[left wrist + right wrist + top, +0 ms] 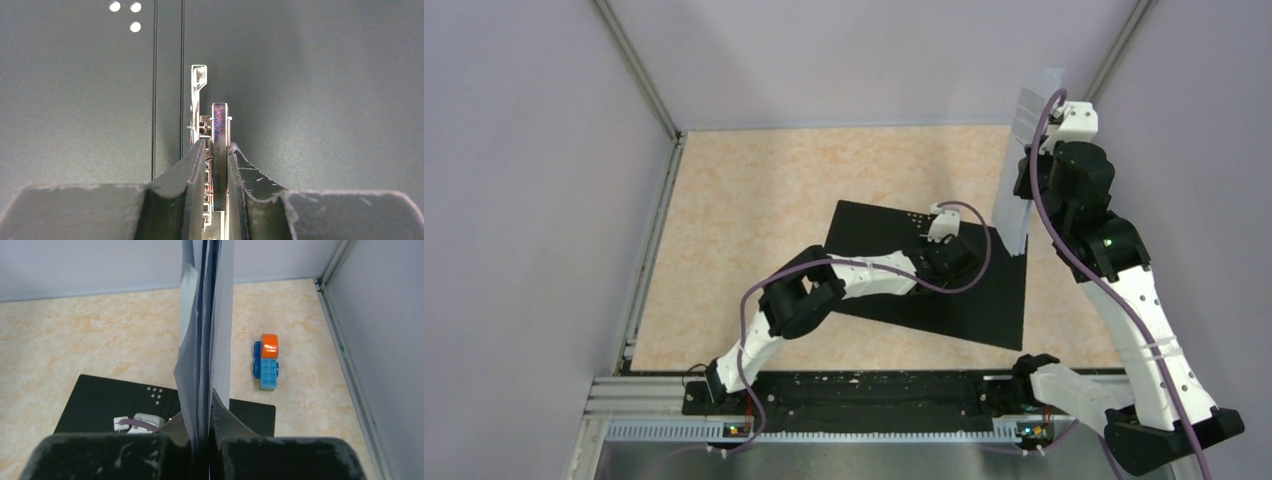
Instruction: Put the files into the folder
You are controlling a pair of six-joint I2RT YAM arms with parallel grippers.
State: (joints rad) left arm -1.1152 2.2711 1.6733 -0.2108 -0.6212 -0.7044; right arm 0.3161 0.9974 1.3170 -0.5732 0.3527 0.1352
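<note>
The folder (984, 300) lies open on the table with its black inside up. My left gripper (944, 245) is low over its middle. In the left wrist view the jaws of the left gripper (217, 147) are pinched around the folder's metal clip (219, 125), whose silver lever (198, 85) stands just beyond. The files (1032, 110) hang upright as a thin white stack at the back right, above the folder's right edge. My right gripper (206, 400) is shut on the files (210, 315), with the folder (100, 400) below.
A small orange-and-blue toy block stack (267, 362) sits on the beige table behind the folder's back right corner. Grey-purple walls enclose the table, with a metal rail (345, 355) along the right side. The left arm's elbow (799, 300) rests near the folder's left corner.
</note>
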